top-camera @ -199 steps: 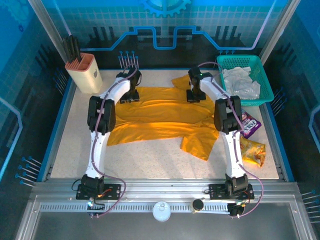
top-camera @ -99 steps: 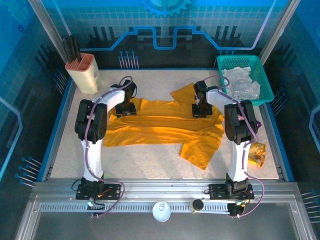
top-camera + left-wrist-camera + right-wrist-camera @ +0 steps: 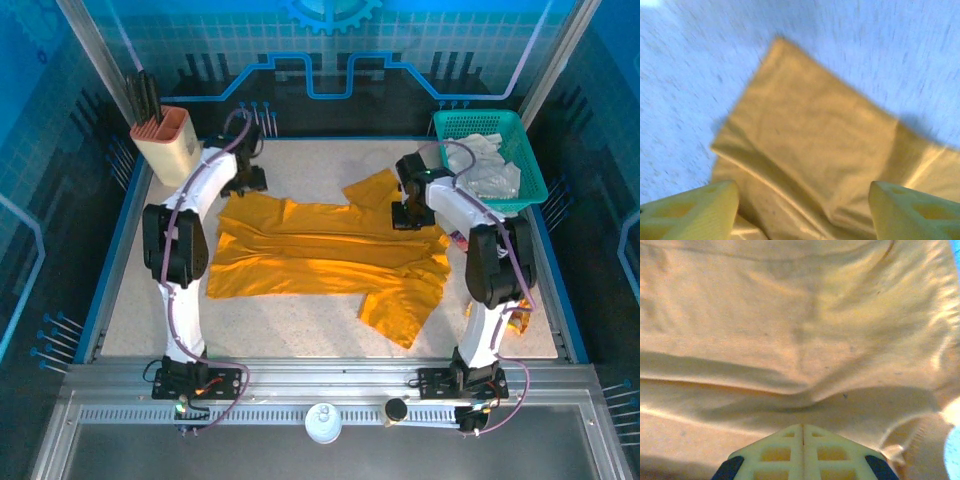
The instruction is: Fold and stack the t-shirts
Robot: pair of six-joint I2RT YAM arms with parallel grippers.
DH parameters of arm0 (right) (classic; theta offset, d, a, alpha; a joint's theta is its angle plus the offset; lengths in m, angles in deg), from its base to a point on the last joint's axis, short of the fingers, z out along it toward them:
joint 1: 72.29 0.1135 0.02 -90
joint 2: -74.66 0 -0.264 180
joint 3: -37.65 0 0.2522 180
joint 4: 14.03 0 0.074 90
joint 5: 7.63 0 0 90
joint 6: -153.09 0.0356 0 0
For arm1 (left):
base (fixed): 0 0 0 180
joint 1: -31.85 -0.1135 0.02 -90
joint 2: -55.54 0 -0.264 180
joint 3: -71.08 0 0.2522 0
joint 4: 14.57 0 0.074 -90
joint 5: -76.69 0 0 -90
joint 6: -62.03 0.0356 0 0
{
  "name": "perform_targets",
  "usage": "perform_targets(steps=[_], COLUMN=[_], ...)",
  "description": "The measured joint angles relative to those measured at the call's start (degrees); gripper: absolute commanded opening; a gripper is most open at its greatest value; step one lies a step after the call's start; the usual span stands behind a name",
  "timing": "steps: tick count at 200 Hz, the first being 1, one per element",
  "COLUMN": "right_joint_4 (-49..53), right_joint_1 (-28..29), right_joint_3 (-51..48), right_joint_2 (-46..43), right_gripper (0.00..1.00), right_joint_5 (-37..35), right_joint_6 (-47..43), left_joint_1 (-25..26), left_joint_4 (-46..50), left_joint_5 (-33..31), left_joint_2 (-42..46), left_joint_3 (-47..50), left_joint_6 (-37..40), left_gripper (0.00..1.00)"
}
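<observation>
Mustard-orange t-shirt (image 3: 320, 250) lies rumpled and unfolded across the table (image 3: 300, 320). Pale t-shirt (image 3: 480, 165) is bunched in the teal basket (image 3: 530, 185), far right. Left gripper (image 3: 800, 200) is spread over the orange shirt's far-left corner, holding nothing. Right gripper (image 3: 802, 432) is pressed together over its far-right part. No fold or stack yet.

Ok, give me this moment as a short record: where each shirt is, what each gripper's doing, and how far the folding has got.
orange shirt: mustard-orange t-shirt spread on the table, wrinkled, unfolded
pale shirt: white-grey t-shirt crumpled in the teal basket, far right
left gripper: left gripper open, over the orange shirt's far left corner, holding nothing
right gripper: right gripper shut, apparently pinching cloth near the shirt's far right edge
stack: not started
</observation>
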Motion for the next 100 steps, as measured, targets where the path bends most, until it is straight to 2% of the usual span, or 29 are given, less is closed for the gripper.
perform_targets(steps=[9, 45, 75, 100], right_joint_4=[-0.07, 0.44, 1.51, 1.53], right_joint_1=[0.0, 0.0, 0.0, 0.0], right_joint_3=[-0.55, -4.87, -7.34, -9.68], right_joint_2=[-2.34, -9.49, -13.57, -17.44], right_gripper=[0.05, 0.06, 0.07, 0.07], right_joint_5=[0.13, 1.18, 2.36, 3.32], right_joint_6=[0.02, 0.61, 1.33, 2.19], left_joint_1=[-1.51, -5.84, -6.01, -5.95], left_joint_4=[0.33, 1.73, 3.23, 4.02], left_joint_5=[-0.46, -0.39, -0.39, -0.11], left_joint_2=[-1.6, -13.27, -21.44, -23.67], left_joint_3=[-3.76, -15.23, -17.9, -18.1], left_joint_6=[1.31, 9.22, 15.13, 17.44], left_gripper=[0.54, 0.54, 0.53, 0.53])
